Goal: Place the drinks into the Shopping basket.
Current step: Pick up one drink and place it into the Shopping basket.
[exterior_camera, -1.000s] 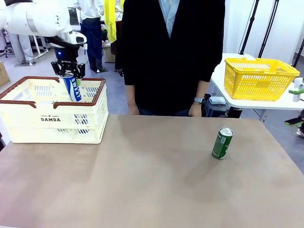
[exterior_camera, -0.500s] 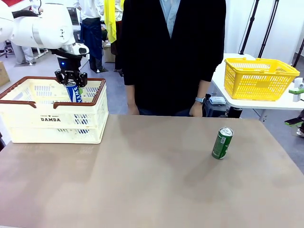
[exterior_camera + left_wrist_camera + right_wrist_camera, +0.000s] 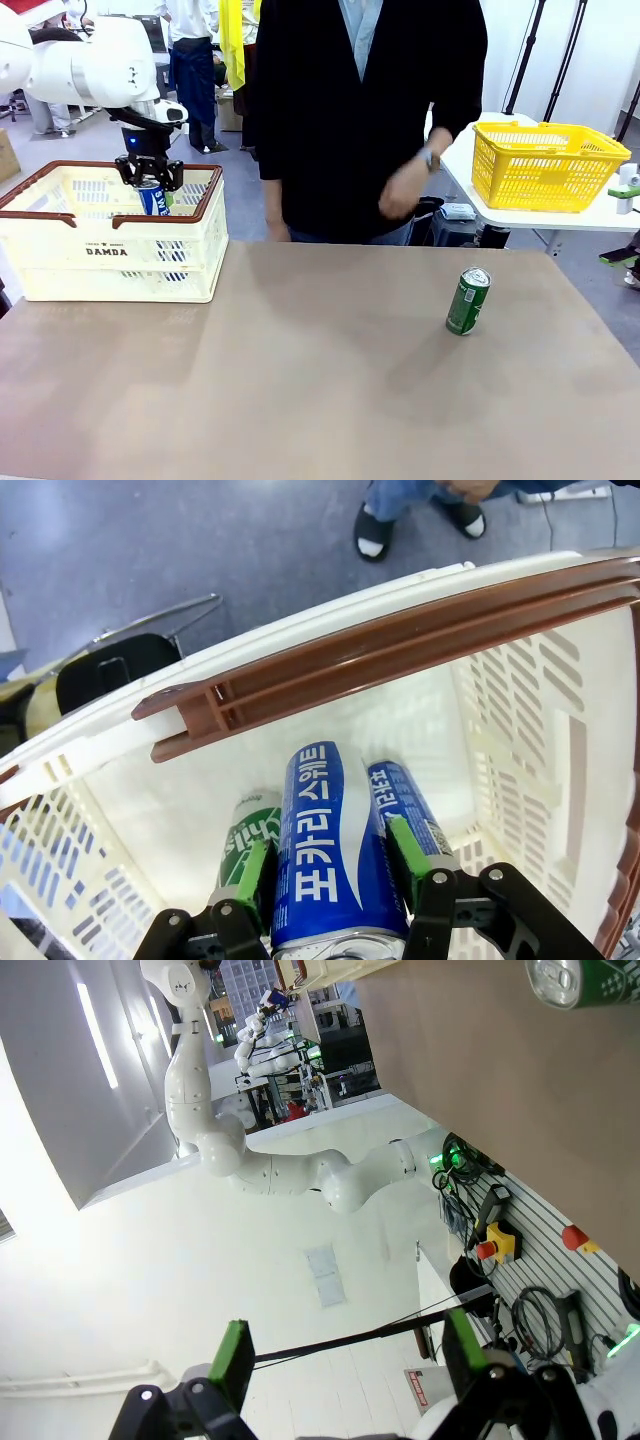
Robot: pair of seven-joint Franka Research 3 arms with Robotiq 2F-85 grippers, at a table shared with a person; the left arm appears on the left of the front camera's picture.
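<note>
— Where's the left gripper [image 3: 149,176] from where you stand?

— Upper left of the front view, hanging over the Shopping basket [image 3: 110,255]. It's clamped on a blue can [image 3: 156,199], gripping near the silver top. The can is upright, its lower part below the brown rim, toward the far wall.

— Anything under it?

— The left wrist view looks straight down the can. The 2 green pads press its sides, and the white lettering runs up the middle of the frame. At lower left there's a light green can [image 3: 247,832] inside the basket. At right is what looks like a second blue can [image 3: 398,792] (the finger hides a good part of it). I can't tell whether those 2 stand or lie.

— And the other drink?

— 1 dark green can [image 3: 468,300] stands on the table [image 3: 300,390], right of centre in the front view, well apart from the basket.

— The right gripper [image 3: 345,1360]?

— Its fingers are spread wide with nothing between them. They're at the bottom of the right wrist view, and the dark green can's top shows at upper right.

— The person [image 3: 360,100]?

— At the table's far edge, top centre, 1 hand [image 3: 400,190] raised at waist height. A yellow mesh basket [image 3: 545,165] sits on another table at right.
</note>
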